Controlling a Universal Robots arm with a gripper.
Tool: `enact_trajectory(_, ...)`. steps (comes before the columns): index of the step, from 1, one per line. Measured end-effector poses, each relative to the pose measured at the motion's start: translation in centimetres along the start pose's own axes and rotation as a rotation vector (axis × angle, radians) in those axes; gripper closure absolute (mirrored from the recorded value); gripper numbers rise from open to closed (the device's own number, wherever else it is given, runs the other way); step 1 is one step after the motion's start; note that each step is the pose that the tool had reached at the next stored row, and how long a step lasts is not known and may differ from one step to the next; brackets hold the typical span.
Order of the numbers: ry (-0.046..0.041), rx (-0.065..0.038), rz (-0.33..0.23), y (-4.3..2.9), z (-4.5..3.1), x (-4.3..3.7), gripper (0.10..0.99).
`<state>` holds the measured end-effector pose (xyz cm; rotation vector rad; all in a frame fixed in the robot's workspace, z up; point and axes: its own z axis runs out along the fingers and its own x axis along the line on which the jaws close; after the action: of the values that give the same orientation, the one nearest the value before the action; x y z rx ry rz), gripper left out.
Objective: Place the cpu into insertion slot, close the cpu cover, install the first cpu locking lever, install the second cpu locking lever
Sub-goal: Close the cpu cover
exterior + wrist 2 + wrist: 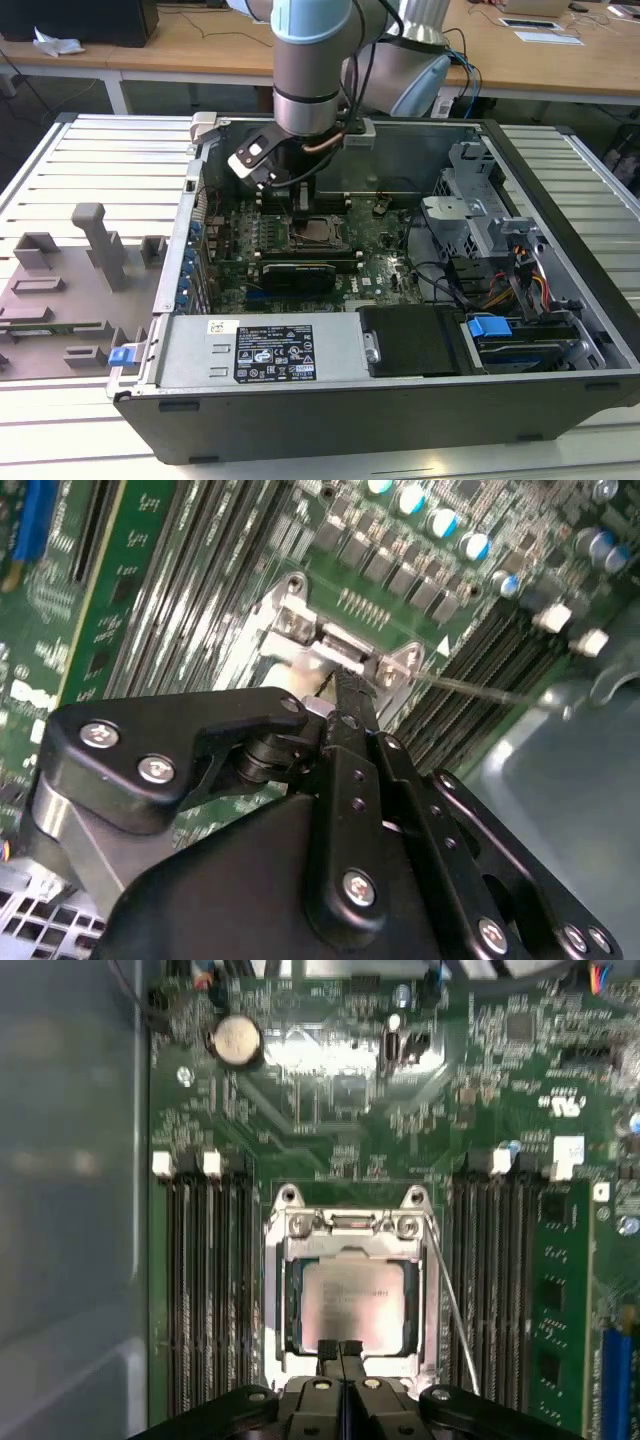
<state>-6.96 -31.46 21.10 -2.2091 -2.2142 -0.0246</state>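
cpu (352, 1300) sits in insertion slot (292, 1305), cpu cover (345, 1245) down around it. gripper (340, 1352) fingers pressed together at cover's edge, nothing visibly held.

This looks like a robotics lab or test workshop: an opened desktop computer case (300, 405) sits on a slatted aluminium work table (90, 150) beside grey fixture blocks (95, 250), a robot arm (310, 70) reaches into it, and wooden desks (200, 45) stand behind.
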Motion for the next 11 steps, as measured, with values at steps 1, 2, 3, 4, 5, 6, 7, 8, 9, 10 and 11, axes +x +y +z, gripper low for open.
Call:
enact_trajectory(1,0.0000,0.000,0.000,-0.24,0.22,0.00,0.980)
enact_trajectory(2,0.0000,0.000,0.000,-0.33,0.31,-0.01,0.980)
enact_trajectory(3,-0.0001,0.000,0.000,-0.48,0.42,-0.01,0.980)
enact_trajectory(4,-0.0002,0.000,0.000,-0.54,0.45,-0.02,0.980)
enact_trajectory(5,-0.0001,0.000,0.000,-0.61,0.48,-0.02,0.980)
enact_trajectory(6,0.0001,0.000,0.000,-0.63,0.52,-0.01,0.980)
enact_trajectory(7,0.0002,0.000,0.000,-0.63,0.56,-0.01,0.980)
enact_trajectory(8,0.0003,0.000,0.000,-0.64,0.62,-0.02,0.980)
enact_trajectory(9,0.0007,0.000,0.000,-0.64,0.70,-0.02,0.980)
enact_trajectory(10,0.0010,0.000,0.000,-0.64,0.70,-0.02,0.980)
enact_trajectory(11,0.0011,0.000,0.000,-0.64,0.71,-0.02,0.980)
